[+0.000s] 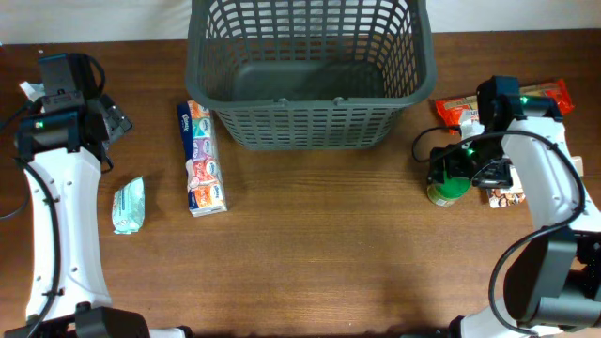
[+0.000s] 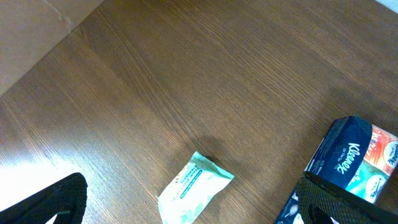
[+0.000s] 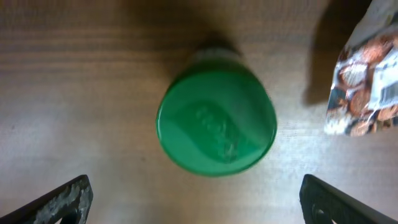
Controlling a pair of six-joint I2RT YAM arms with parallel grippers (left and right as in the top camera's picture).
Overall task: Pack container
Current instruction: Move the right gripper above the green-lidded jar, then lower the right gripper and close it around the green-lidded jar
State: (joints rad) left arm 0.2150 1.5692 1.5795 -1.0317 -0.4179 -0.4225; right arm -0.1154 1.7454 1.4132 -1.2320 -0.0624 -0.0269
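Note:
The container (image 1: 310, 127), a large dark grey lattice basket, stands at the back middle of the table with nothing visible inside. A jar with a green lid (image 1: 448, 191) (image 3: 216, 121) stands upright to its right. My right gripper (image 1: 458, 167) (image 3: 202, 205) hovers above the jar, open, with its fingertips (image 3: 62, 199) wide of the lid. My left gripper (image 1: 109, 122) (image 2: 186, 211) is open at the far left, holding nothing. In front of it lie a pale green wipes pack (image 1: 129, 205) (image 2: 194, 190) and a blue Kleenex tissue pack (image 1: 202, 158) (image 2: 357, 158).
An orange-red snack packet (image 1: 460, 111) lies behind the jar, near the basket's right corner. A second printed packet (image 1: 512, 195) (image 3: 367, 93) lies just right of the jar, partly under my right arm. The tissue pack lies close to the basket's left front corner.

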